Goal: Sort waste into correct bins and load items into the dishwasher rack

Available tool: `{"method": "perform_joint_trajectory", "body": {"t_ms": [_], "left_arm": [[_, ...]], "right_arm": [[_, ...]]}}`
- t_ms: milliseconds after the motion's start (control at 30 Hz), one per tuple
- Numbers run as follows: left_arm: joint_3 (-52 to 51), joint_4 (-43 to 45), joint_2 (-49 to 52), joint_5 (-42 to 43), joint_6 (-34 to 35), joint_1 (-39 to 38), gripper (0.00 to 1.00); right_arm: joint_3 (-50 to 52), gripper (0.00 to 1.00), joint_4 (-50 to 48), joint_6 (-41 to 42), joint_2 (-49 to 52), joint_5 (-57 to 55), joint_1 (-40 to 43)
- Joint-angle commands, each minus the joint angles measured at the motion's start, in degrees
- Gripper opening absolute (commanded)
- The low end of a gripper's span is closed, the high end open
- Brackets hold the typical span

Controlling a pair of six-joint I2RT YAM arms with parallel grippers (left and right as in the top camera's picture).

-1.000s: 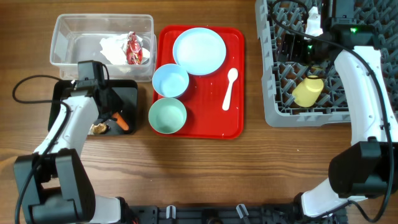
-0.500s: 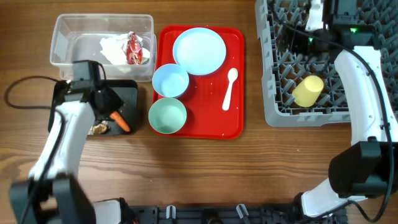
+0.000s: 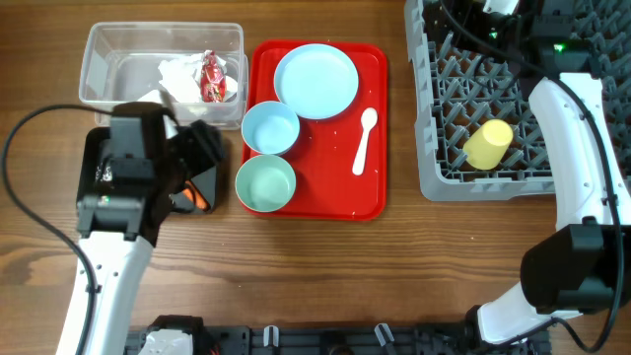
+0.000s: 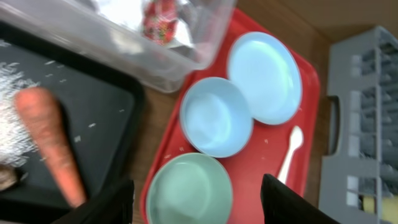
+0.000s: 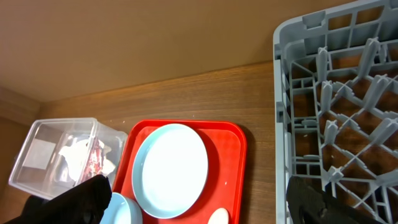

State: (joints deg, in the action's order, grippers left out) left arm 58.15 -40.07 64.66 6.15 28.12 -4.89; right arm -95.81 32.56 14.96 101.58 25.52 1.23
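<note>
The wooden bench point(image 3: 315, 266) holds everything. The biggest thing on it is the grey dishwasher rack point(image 3: 483, 185) at the far right, with pegs standing up to hold dishes. In the middle sits the red tray point(image 3: 335, 168), where the dirty dishes wait. At the far left is the clear tub point(image 3: 163, 28) for dry rubbish, and just nearer is the black tray point(image 4: 99, 106) for food scraps. The left pincer point(image 4: 199, 205) hangs over the gap between the black tray and the red tray, partly open and holding nothing; I think it is free to take a bowl. The right pincer point(image 5: 193, 205) is up over the rack's far edge, open and empty too. The blue plate point(image 3: 315, 81), blue bowl point(image 3: 270, 128) and green bowl point(image 3: 265, 183) are on the red tray, not yet loaded. The yellow cup point(image 3: 488, 144) lies in the rack. The carrot point(image 4: 53, 143) rests in the black tray. The white spoon point(image 3: 363, 140) is right of the bowls. The tissue point(image 3: 177, 77) and red wrapper point(image 3: 212, 77) are in the tub. Rice point(image 4: 9, 124) lies beside the carrot.
</note>
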Motion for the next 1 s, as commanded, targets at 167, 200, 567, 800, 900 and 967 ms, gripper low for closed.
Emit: {"method": "perform_joint_trajectory", "body": {"t_ms": [167, 200, 567, 800, 900, 967], "left_arm": [[1.01, 9.86, 5.03, 0.85, -1.09, -10.86, 0.61], [1.03, 11.34, 5.88, 0.87, -1.09, -11.91, 0.61], [7.96, 20.26, 16.06, 0.42, -5.18, -19.74, 0.66], [12.28, 19.71, 26.69, 0.22, -11.52, -25.4, 0.7], [12.28, 19.23, 31.02, 0.22, -14.8, -27.34, 0.7], [12.28, 19.3, 32.59, 0.22, -16.57, -28.41, 0.7]], "right_arm": [[-0.85, 0.93, 1.16, 0.15, -0.17, 1.36, -0.31], [-0.85, 0.93, 1.38, 0.02, -0.17, 1.33, -0.31], [-0.85, 0.98, 13.62, -3.5, -0.17, 1.46, -0.31], [-0.85, 0.99, 18.8, -6.69, -0.17, -1.38, -0.31], [-0.83, 1.0, 20.52, -7.54, -0.15, -1.64, -0.31], [-0.83, 0.99, 20.83, -8.0, -0.15, -1.77, -0.31]]}}
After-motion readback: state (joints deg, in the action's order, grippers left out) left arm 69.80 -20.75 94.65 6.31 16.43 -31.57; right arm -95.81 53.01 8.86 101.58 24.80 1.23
